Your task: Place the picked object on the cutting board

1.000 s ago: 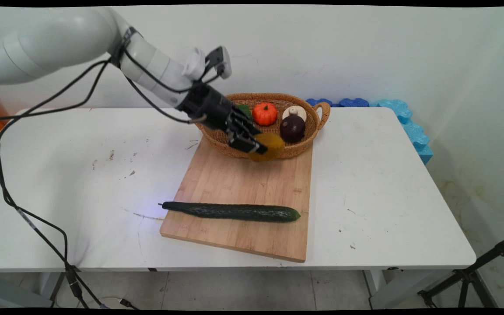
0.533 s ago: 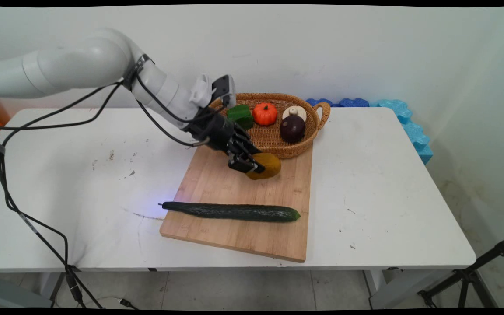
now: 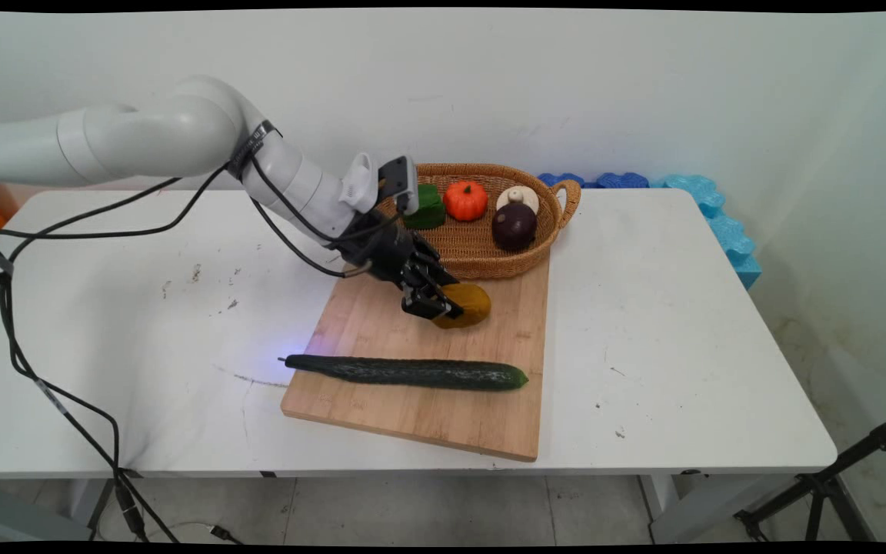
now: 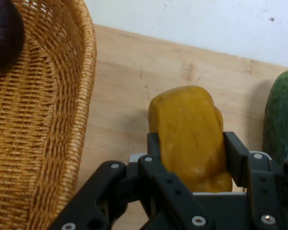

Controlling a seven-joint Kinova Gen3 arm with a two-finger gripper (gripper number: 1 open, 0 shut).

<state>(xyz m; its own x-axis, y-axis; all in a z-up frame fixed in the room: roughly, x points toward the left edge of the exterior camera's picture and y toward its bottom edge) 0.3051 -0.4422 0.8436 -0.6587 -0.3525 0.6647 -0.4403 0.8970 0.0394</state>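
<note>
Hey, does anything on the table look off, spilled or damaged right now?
Nothing spilled or broken. The cutting board sits askew to the table edge, the cucumber pokes off its left side, and dark scuffs mark the tabletop. The gripper holds a yellow pepper over the board.

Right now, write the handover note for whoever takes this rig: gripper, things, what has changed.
Gripper: shut on the yellow pepper, low over the cutting board, just in front of the wicker basket.
Things: cucumber lies across the board's near part. In the basket: green pepper, small pumpkin, mushroom, dark purple round vegetable.
Changed: in the last second the yellow pepper came from the basket's front rim down toward the board. Contact with the board cannot be told.
</note>
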